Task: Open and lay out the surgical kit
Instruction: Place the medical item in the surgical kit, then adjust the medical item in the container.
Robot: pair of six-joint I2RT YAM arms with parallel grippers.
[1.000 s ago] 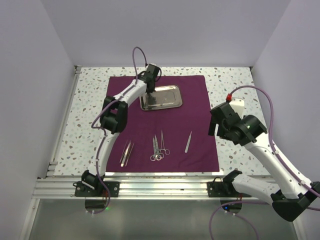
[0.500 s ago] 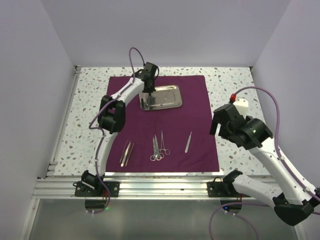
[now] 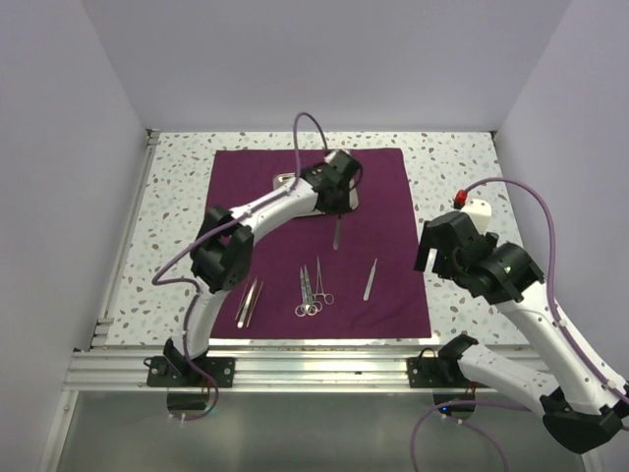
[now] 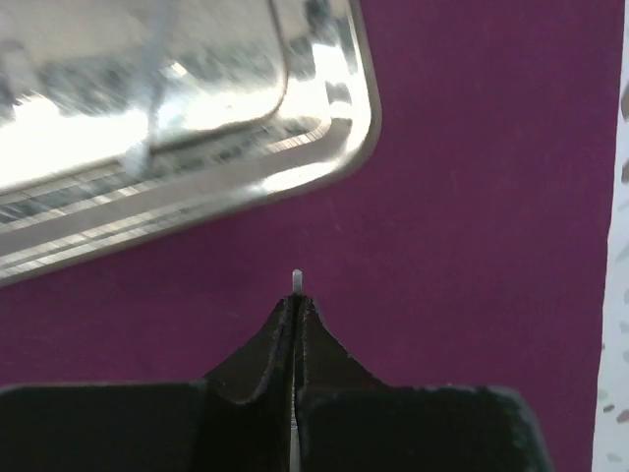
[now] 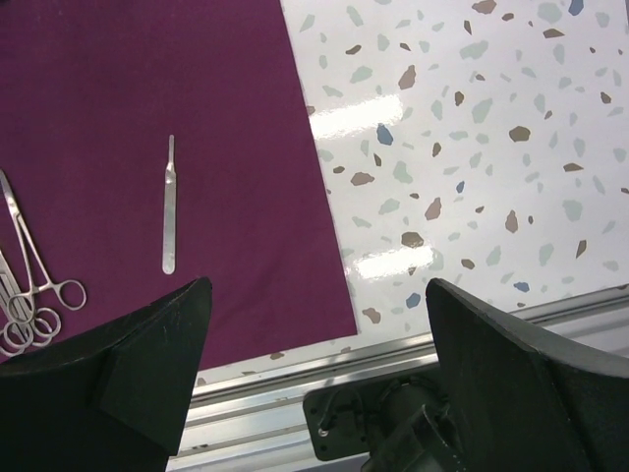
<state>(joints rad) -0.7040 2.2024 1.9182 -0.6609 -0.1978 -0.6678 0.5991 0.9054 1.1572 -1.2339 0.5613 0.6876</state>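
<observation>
Looking down from above, we see the dark purple cloth wrap (image 3: 385,211) spread flat on the speckled table (image 3: 167,226). The steel tray (image 4: 216,182) sits on the cloth's far half, and in the overhead view it is mostly hidden beneath the left arm. The left gripper (image 4: 296,295) hangs over the cloth just off one rounded corner of the tray. Its fingers (image 4: 265,354) are pressed tightly together, and in the wrist view a small pale steel tip pokes out between them. From above, a thin steel instrument (image 3: 336,234) shows in line with that gripper, pointing toward the near edge, so we read it as pinched there. Whether its free end touches the cloth we cannot tell. On the near half of the cloth lie three groups, each apart from the others: tweezers (image 3: 249,300) on the left, ring-handled instruments (image 3: 313,291) in the middle with their rings toward us, and a slim straight tool (image 3: 370,279) on the right. The right gripper (image 5: 316,295) hovers off the cloth's right side, over the spot where the purple edge meets the table. Its fingers (image 5: 147,364) are spread wide apart. Its wrist view shows the slim straight tool on the cloth, the ring handles at the left border, and an aluminium rail (image 5: 275,408) along the near edge.
</observation>
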